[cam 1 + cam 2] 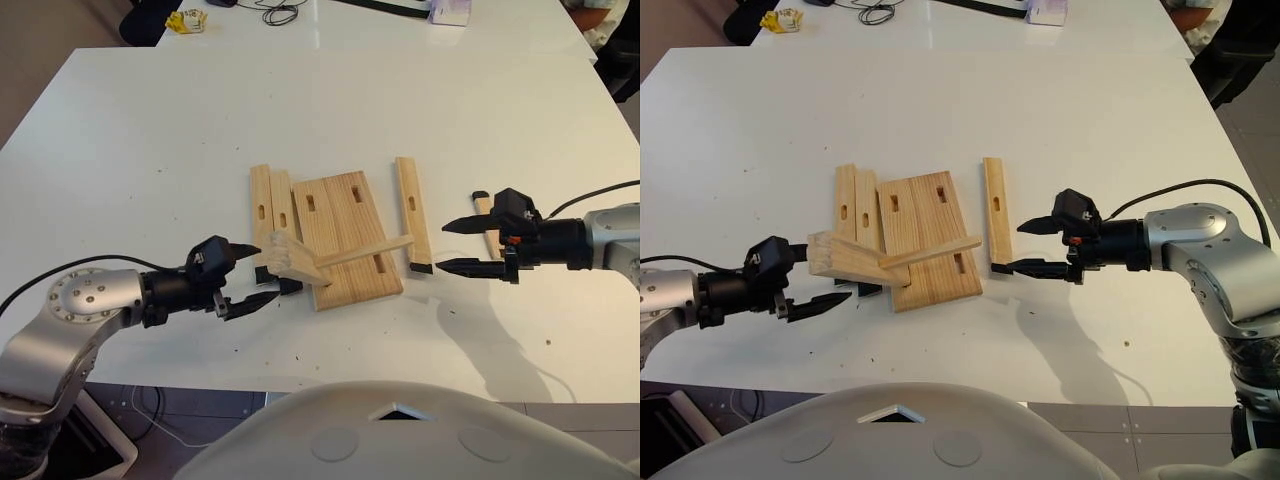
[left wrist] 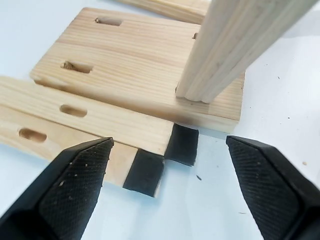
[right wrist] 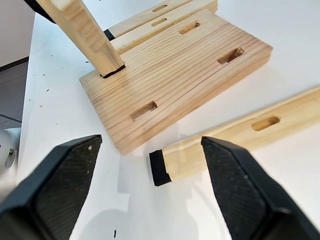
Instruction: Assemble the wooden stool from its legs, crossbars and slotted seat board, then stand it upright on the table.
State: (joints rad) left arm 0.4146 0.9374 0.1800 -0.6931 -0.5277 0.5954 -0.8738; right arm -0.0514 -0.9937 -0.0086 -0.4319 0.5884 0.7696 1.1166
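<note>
The slotted seat board (image 1: pixel 345 215) lies flat mid-table. A leg (image 1: pixel 293 257) stands in its near-left slot (image 3: pixel 111 70), and a thinner crossbar (image 1: pixel 370 250) reaches from that leg across the board. Two more legs (image 1: pixel 262 208) (image 1: pixel 283 205) lie side by side left of the board, black tips (image 2: pixel 182 145) toward me. Another leg (image 1: pixel 412 215) lies right of the board. My left gripper (image 1: pixel 265 272) is open at the board's near-left corner, its fingers (image 2: pixel 75 185) pointing toward the two left legs' black tips. My right gripper (image 1: pixel 443 247) is open beside the right leg's black tip (image 3: pixel 161 167).
A further wooden piece (image 1: pixel 487 215) lies partly hidden behind my right gripper. Bare white table (image 1: pixel 150 150) spreads to the left and far side. A second table behind holds cables (image 1: pixel 280 12), a yellow object (image 1: pixel 185 20) and a white box (image 1: pixel 450 10).
</note>
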